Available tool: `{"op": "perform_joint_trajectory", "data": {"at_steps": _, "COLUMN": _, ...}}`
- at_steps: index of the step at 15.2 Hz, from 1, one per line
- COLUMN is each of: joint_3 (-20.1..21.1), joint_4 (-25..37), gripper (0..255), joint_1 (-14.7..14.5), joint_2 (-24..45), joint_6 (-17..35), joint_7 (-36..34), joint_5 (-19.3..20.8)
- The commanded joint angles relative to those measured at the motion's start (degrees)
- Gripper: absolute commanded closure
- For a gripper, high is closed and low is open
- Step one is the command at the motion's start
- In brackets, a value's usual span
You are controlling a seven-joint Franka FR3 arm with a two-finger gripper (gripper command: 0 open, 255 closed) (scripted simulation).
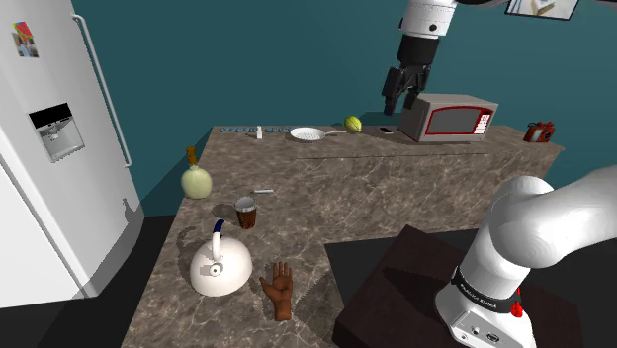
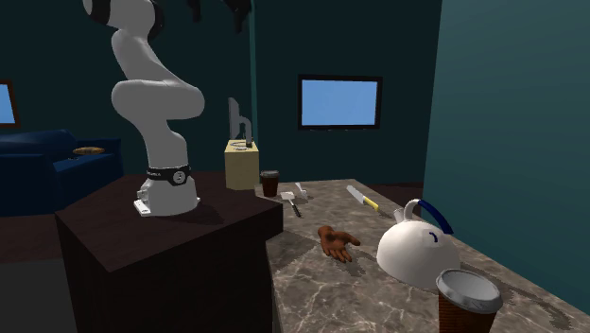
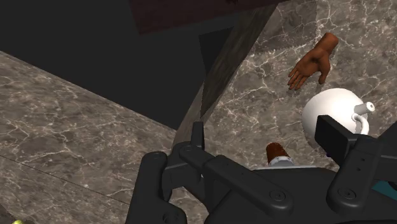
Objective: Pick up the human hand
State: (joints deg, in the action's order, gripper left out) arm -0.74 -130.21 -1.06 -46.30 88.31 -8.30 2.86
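The brown human hand (image 1: pixel 279 290) lies palm up on the marble counter near its front edge, just right of a white kettle (image 1: pixel 220 265). It also lies flat beside the kettle (image 2: pixel 416 251) in the second exterior view, as the hand (image 2: pixel 338 242). My black gripper (image 1: pixel 403 99) hangs high above the far end of the counter, by the microwave, well away from the hand. In the wrist view the gripper (image 3: pixel 264 137) is open with nothing between its fingers, and the hand (image 3: pixel 312 63) lies far below, beyond the kettle (image 3: pixel 334 114).
A brown cup (image 1: pixel 245 212) and a round green vase (image 1: pixel 196 181) stand behind the kettle. A microwave (image 1: pixel 450 119), a pan (image 1: pixel 308 133) and a green fruit (image 1: pixel 353 124) sit at the back. The dark stand (image 1: pixel 425 277) borders the counter; a fridge (image 1: pixel 49 148) stands left.
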Motion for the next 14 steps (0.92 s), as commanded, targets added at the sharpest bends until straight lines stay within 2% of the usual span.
{"op": "perform_joint_trajectory", "data": {"at_steps": 1, "joint_3": 0.00, "joint_4": 0.00, "gripper": 0, "joint_1": 0.00, "joint_2": 0.00, "joint_6": 0.00, "joint_7": 0.00, "joint_5": 0.00}}
{"op": "perform_joint_trajectory", "data": {"at_steps": 8, "joint_3": 5.27, "joint_4": -8.41, "gripper": 0, "joint_1": -1.58, "joint_2": 3.80, "joint_6": 11.71, "joint_7": -5.34, "joint_5": -1.93}}
{"op": "perform_joint_trajectory", "data": {"at_steps": 14, "joint_3": 9.98, "joint_4": -12.85, "gripper": 0, "joint_1": -2.78, "joint_2": 10.45, "joint_6": 22.30, "joint_7": -10.15, "joint_5": -2.92}}
